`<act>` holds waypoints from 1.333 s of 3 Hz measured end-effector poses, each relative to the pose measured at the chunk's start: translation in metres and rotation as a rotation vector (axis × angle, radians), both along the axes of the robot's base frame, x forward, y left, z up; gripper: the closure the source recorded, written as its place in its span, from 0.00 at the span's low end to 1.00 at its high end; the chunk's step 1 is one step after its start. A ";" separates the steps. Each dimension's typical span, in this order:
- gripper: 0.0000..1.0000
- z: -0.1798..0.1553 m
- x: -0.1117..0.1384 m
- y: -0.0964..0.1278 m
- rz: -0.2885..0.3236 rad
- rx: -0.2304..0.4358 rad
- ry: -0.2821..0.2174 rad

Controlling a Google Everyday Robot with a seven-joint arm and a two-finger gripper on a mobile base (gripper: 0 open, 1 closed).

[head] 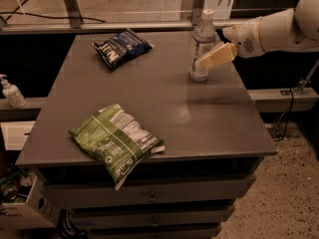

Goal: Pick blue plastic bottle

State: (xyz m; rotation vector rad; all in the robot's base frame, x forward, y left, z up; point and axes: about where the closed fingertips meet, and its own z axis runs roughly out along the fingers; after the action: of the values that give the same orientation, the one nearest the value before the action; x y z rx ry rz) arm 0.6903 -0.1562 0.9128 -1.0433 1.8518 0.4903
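Clear bluish plastic: bottle [200,40], one, upright, with a white cap and a white-blue label. It stands at the tip of the gripper [214,57], which lies across its lower side. The gripper does not hold it.

Grey table [209,123], one, bears both. A white arm [271,31] reaches in behind the gripper.

Chip bags, two: blue bag [121,48], well apart from the gripper across the table, and green bag [115,139], farther off at the near edge. Neither blocks the bottle.

Pump bottle [11,91], one, white, off the table and farthest from the gripper.

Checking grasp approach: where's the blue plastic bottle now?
Camera view: blue plastic bottle stands upright at the table's far right, gripper at its right side.
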 end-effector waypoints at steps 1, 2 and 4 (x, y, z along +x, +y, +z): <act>0.00 0.000 0.007 0.008 -0.003 0.030 -0.017; 0.18 -0.004 0.009 0.012 0.006 0.053 -0.038; 0.64 -0.008 0.010 0.015 0.016 0.073 -0.054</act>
State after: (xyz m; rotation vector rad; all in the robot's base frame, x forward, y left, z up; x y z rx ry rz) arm 0.7006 -0.1411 0.9045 -1.0132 1.7664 0.5302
